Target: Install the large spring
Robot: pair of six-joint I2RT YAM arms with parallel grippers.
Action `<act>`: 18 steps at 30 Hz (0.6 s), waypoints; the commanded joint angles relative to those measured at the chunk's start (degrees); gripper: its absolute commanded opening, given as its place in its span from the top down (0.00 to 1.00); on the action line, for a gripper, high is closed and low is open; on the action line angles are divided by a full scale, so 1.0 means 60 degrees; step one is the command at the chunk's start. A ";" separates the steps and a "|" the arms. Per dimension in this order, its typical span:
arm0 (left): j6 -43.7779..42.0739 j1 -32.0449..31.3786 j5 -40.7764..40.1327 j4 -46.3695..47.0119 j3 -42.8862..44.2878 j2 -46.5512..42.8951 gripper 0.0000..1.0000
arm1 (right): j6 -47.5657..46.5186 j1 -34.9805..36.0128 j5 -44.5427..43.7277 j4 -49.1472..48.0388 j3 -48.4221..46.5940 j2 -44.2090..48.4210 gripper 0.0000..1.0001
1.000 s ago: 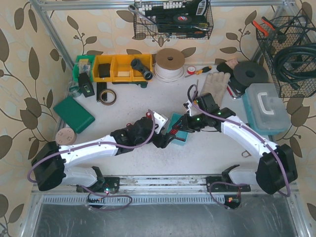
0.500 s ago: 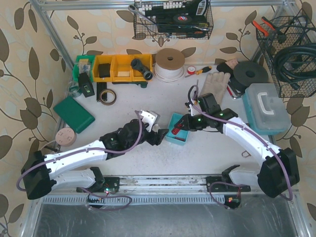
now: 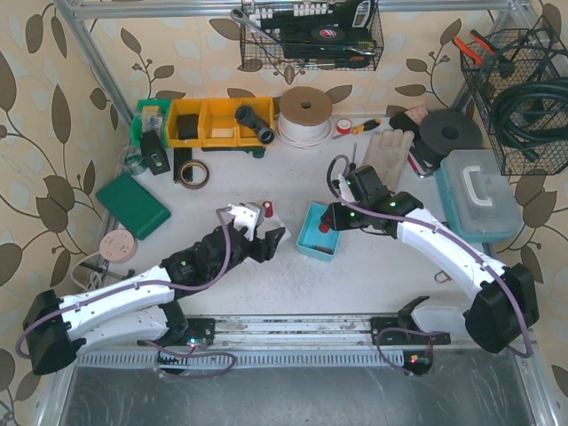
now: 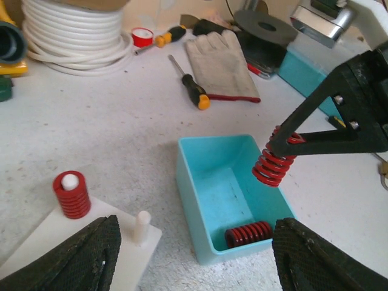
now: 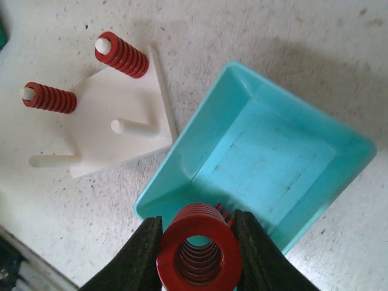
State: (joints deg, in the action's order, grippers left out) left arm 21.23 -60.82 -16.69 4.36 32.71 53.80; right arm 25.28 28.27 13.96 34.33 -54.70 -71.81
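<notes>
Two seated springs clear from right wrist; right tool gripping large spring, left tool released

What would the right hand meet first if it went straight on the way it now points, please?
Most likely the teal bin: the right hand, shut on a red spring, points down into it, so the spring would touch its floor or near wall first; depth is unclear.
</notes>
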 commanded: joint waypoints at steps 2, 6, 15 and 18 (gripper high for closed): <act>0.0461 0.0037 -0.1148 0.0353 -0.0545 -0.1122 0.28 | -0.0345 0.1208 -0.2605 0.0254 -0.1036 -0.0169 1.00; 0.0797 0.0101 -0.1805 0.0239 -0.0926 -0.1900 0.27 | -0.0561 0.2041 -0.3578 0.0650 -0.1871 -0.0706 1.00; 0.2178 0.0146 -0.3850 -0.0797 -0.2194 -0.4867 0.20 | -0.0774 0.2943 -0.3944 0.1250 -0.3669 -0.2427 1.00; 0.2478 0.0148 -0.4196 -0.1099 -0.2402 -0.5398 0.15 | -0.0746 0.3211 -0.4157 0.1494 -0.4274 -0.3015 1.00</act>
State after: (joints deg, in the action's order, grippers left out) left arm 32.05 -60.58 -35.99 -0.05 19.55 24.18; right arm 21.69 45.43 -7.33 41.06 -75.33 -86.96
